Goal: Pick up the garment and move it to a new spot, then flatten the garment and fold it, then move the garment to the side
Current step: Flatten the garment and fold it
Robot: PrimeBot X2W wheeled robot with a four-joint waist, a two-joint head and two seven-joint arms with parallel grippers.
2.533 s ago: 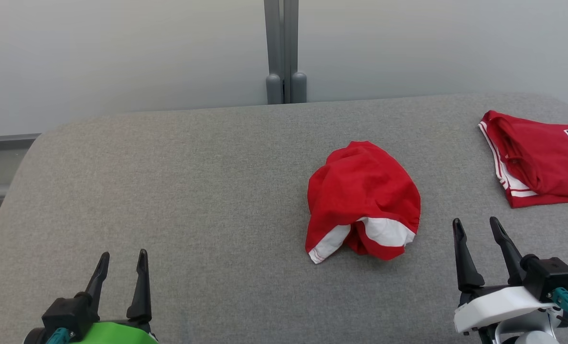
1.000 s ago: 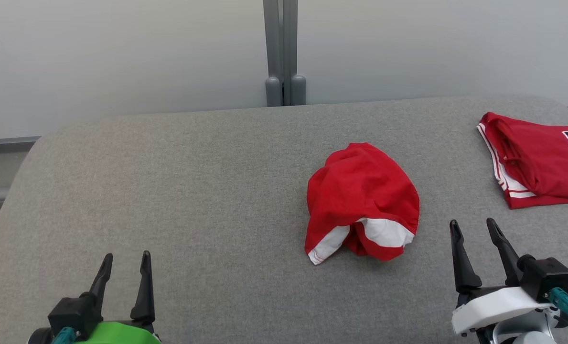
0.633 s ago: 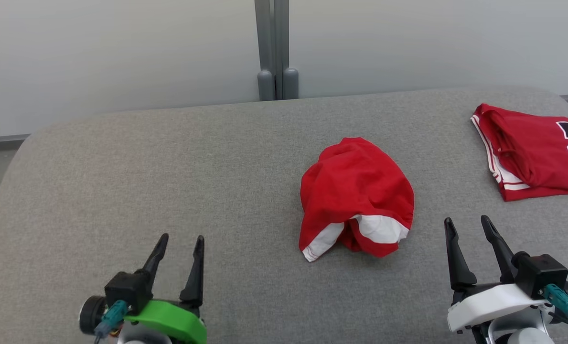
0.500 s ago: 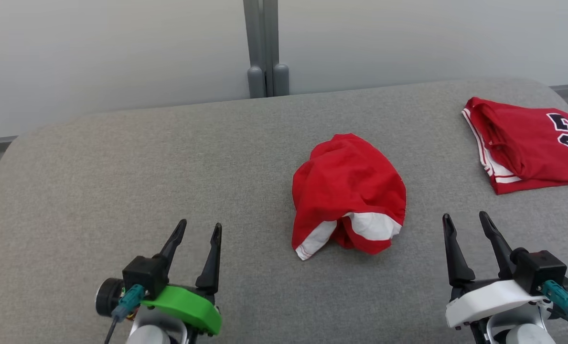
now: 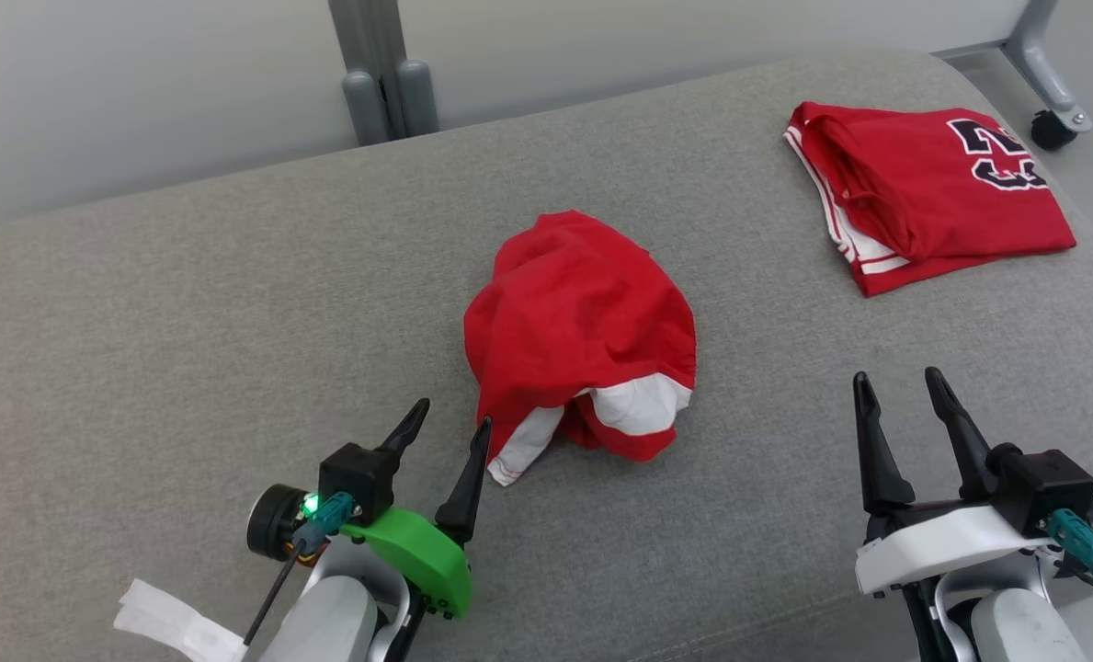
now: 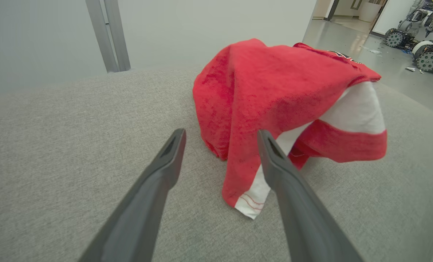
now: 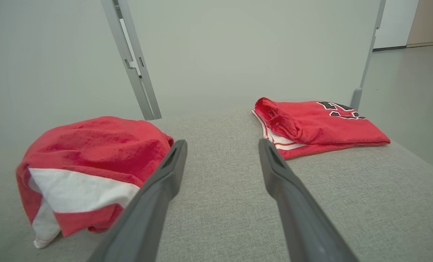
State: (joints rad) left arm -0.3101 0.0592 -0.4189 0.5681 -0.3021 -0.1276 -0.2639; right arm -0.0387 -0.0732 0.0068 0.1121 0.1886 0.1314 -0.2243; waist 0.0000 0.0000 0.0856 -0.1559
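A crumpled red garment (image 5: 583,331) with white panels lies bunched in the middle of the grey padded table (image 5: 187,303). My left gripper (image 5: 454,414) stands open just left of its near white corner (image 5: 518,455); in the left wrist view the garment (image 6: 274,91) sits close ahead, its hem corner (image 6: 251,203) partly behind the right finger. My right gripper (image 5: 893,377) is open over bare table to the right of the garment, apart from it. In the right wrist view the garment (image 7: 92,160) lies at the left.
A folded red jersey (image 5: 923,193) with dark numerals lies at the table's far right, also the folded jersey (image 7: 318,125) in the right wrist view. Grey posts (image 5: 381,74) stand behind the table. A castor (image 5: 1052,129) sits on the floor at the far right.
My left gripper has moved forward and right, up to the garment's near-left corner. The head camera has turned, shifting the whole scene leftward. The right gripper has hardly moved.
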